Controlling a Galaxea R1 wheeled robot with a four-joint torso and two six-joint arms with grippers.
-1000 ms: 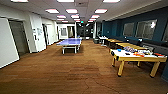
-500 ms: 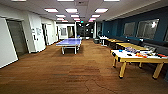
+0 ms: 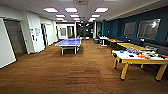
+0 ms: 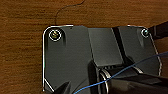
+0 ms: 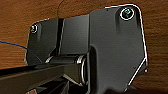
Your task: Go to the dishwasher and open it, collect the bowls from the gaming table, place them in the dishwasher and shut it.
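Where brown carpet (image 3: 75,75) fills the foreground of a long room, the gaming table (image 3: 130,60), a white-topped counter with yellow legs, stands to the right. A small blue bowl (image 3: 121,51) sits near its far left corner, beside colourful boxes (image 3: 145,54). Farther back stands a blue table-tennis table (image 3: 70,43). Whether either pincer is apart or together cannot be told.

Open carpet (image 3: 75,75) ahead of me. Ping-pong table (image 3: 69,43) blocks centre far off. Gaming table (image 3: 140,60) crowds right; its tabletop cluttered, bowl (image 3: 121,51) near corner.
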